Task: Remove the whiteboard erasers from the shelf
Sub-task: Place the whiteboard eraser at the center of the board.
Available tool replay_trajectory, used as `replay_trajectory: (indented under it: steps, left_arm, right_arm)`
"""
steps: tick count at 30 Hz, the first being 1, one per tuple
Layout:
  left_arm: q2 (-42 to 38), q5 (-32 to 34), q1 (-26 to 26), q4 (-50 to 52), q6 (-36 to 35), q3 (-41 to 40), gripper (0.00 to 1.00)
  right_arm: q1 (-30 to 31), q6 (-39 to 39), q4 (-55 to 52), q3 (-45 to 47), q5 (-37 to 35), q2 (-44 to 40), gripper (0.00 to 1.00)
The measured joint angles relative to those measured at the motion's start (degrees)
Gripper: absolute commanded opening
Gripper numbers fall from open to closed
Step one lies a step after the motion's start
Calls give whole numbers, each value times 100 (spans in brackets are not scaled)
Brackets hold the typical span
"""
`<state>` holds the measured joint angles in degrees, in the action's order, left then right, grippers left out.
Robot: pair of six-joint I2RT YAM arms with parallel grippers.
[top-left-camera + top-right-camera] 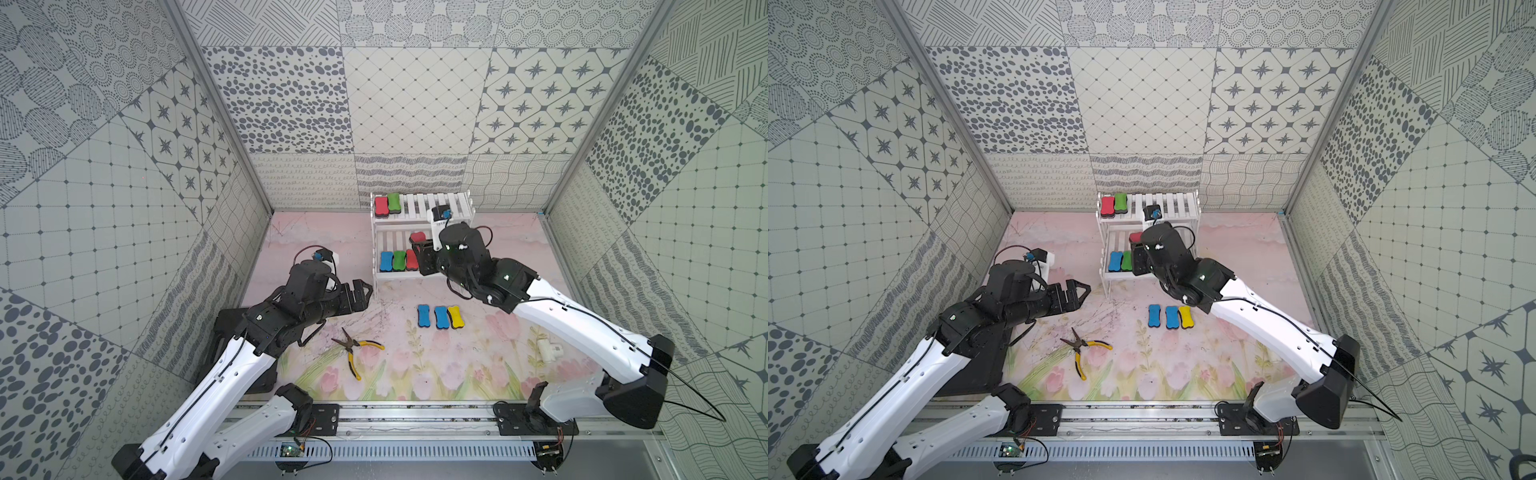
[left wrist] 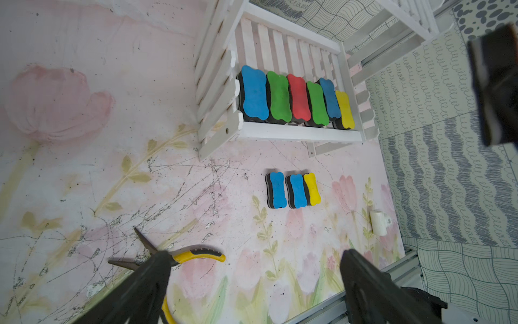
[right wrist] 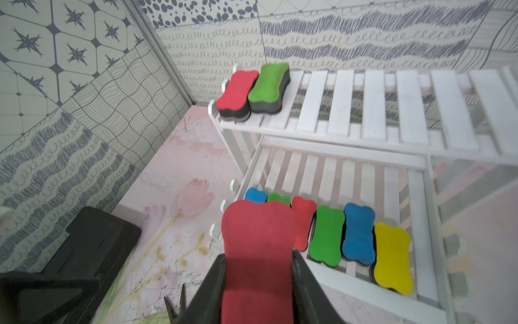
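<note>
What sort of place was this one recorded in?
Probably a purpose-built robot test booth, not a lived-in room: patterned wall panels box it in, a printed floral mat is the work surface, and the left arm and right arm mount on a metal rail.

Top tier of shelf [image 3: 375, 112]: mostly bare slats, free from above; only top-tier red eraser [image 3: 237, 89] and top-tier green eraser [image 3: 269, 87] sit touching at one end. Lower tier: row of six erasers [image 2: 297, 98] packed along front rail, bare slats behind it. Right gripper [image 3: 258, 254], clamped on held red eraser [image 3: 258, 224], hangs over the row's middle, blocking access there. Left gripper [image 1: 367, 296], jaws wide, hovers just beside the side pickets. Mat [image 1: 457, 374] in front: three erasers [image 1: 439, 316], pliers [image 1: 355, 349], open strip between. Small white object [image 1: 548, 349] near right arm, black case [image 3: 92, 238] under left arm.
</note>
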<state>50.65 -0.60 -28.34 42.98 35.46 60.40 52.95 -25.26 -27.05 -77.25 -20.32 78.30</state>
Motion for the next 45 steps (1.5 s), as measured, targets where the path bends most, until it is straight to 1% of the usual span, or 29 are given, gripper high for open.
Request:
replay_trajectory:
  steps: [3,7,11,16,19,21,26,30,35,45]
  left_arm:
    - [-107,85,0,42,-26,-24,99]
    - [-236,186,0,151,-72,-24,99]
    - [-326,271,0,197,-76,-24,99]
    - [-352,365,0,304,-98,7,99]
    - [-361,396,0,358,-103,63,99]
    - [-369,402,0,404,-103,85,99]
    - [-372,417,0,446,-105,103,99]
    - [-337,415,0,457,-105,103,99]
    - [-291,415,0,459,-105,101,99]
    - [-155,411,2,457,-101,101,99]
  right_arm:
    - [310,-332,400,927,-138,-122,31]
    - [586,-807,1054,2015,-291,31,30]
    - [717,-1222,1827,2511,-446,592,30]
    - [756,-1646,2660,2520,-588,1672,30]
    - [756,-1884,2787,2500,-671,2129,30]
    - [743,-2031,2789,2496,-737,2284,30]
    - [662,-2260,2791,2452,-837,2424,31]
    - [608,-2391,2785,2297,-848,2612,37]
    - [584,-2468,2726,2264,-850,2728,37]
    - [586,-2538,2688,2262,-846,2739,47]
